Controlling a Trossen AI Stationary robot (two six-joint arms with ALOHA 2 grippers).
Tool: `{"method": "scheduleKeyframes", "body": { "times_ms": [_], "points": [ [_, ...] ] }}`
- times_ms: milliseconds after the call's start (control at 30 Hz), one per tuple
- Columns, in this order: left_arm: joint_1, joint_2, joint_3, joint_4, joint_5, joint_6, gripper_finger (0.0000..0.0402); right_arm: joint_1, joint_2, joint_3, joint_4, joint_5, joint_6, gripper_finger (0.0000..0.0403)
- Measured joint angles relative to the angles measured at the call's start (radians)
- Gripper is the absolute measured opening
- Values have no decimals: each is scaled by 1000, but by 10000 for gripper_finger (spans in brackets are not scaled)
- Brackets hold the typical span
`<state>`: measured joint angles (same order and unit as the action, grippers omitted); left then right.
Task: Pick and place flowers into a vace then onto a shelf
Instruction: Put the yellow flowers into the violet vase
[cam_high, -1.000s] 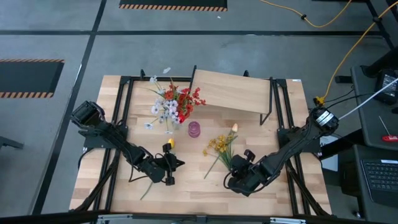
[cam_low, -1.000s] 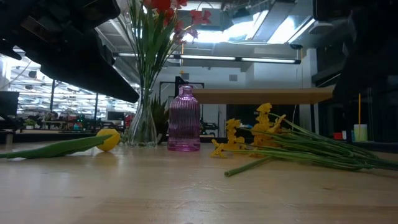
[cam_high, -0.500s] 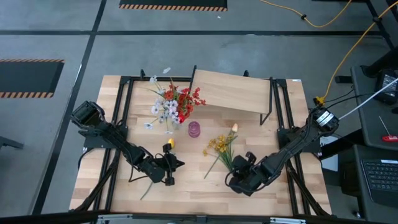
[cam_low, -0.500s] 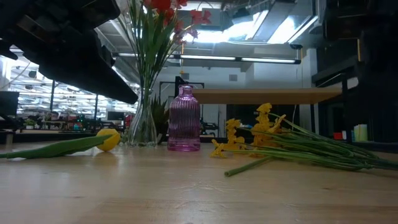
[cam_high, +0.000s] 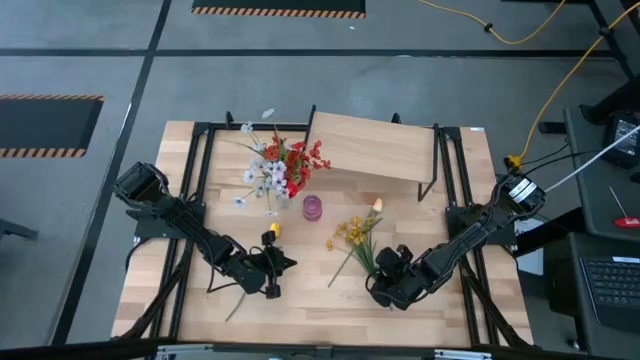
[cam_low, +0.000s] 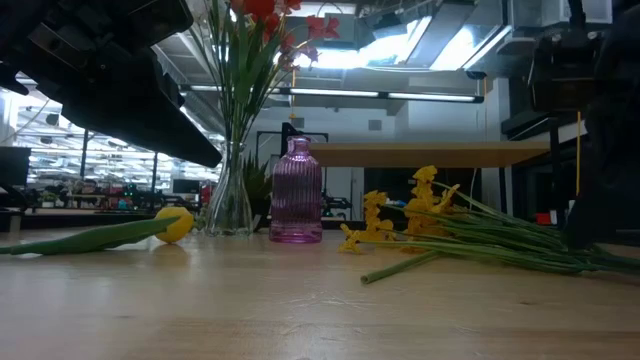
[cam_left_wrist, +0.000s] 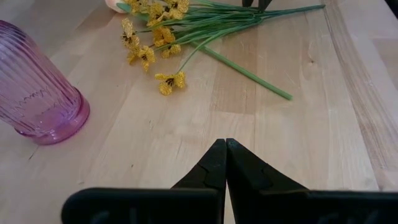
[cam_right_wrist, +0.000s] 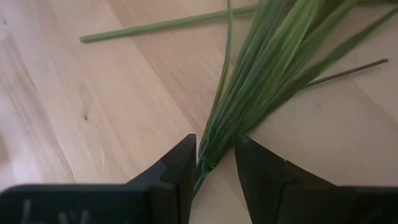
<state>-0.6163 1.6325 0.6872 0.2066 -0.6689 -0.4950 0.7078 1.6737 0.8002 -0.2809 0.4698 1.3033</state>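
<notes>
I am reaching for the yellow bunch (cam_right_wrist: 261, 81) with my right jaws (cam_right_wrist: 214, 163): they are standing part-way closed, with the gathered stem ends between them, so this is the pick step for this bunch. In my right wrist view the green stems are fanning away from the jaws across the worktop (cam_right_wrist: 93, 112), and one loose stem (cam_right_wrist: 168, 25) is lying crosswise beyond them. The bunch is not lifting yet; in the low view the stems are lying along the worktop.

My left jaws (cam_left_wrist: 225, 149) are pressed fully shut and holding nothing, hovering low over bare wood. A lone yellow flower (cam_high: 273, 232) is lying just beside them, its long stem trailing back under my left arm.

Ahead of my left jaws the pink vase (cam_left_wrist: 34, 84) is standing upright and empty. Past it the clear vase (cam_low: 230, 195) is already carrying red and white flowers (cam_high: 280, 165). Farthest from both jaws is the shelf (cam_high: 375, 148), with nothing showing on it.

Next, I judge, I am needing to close on the bunch, raise it clear of the worktop, swing its stems downward, and thread them into a vase mouth. The pink neck looks narrow, so the stems must stay tightly gathered. The loose stem may be left behind.
</notes>
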Motion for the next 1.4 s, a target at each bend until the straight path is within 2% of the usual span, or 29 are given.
{"method": "scheduleKeyframes", "body": {
  "times_ms": [433,567,733,900,1033,1400],
  "points": [
    [0,0,0,-1,0,8,1,-57,73,-31,141,21,-55,113],
    [0,0,0,-2,0,11,5,-64,75,-31,156,18,-74,81],
    [0,0,0,-3,0,11,2,-65,76,-31,183,13,-54,13],
    [-3,0,0,-4,10,44,3,-62,71,-32,193,5,-28,6],
    [-10,0,0,-3,14,55,1,-49,34,-34,189,10,-58,4],
    [-47,-45,-1,-2,12,80,2,-8,-202,-33,183,154,-298,2]
  ]
}}
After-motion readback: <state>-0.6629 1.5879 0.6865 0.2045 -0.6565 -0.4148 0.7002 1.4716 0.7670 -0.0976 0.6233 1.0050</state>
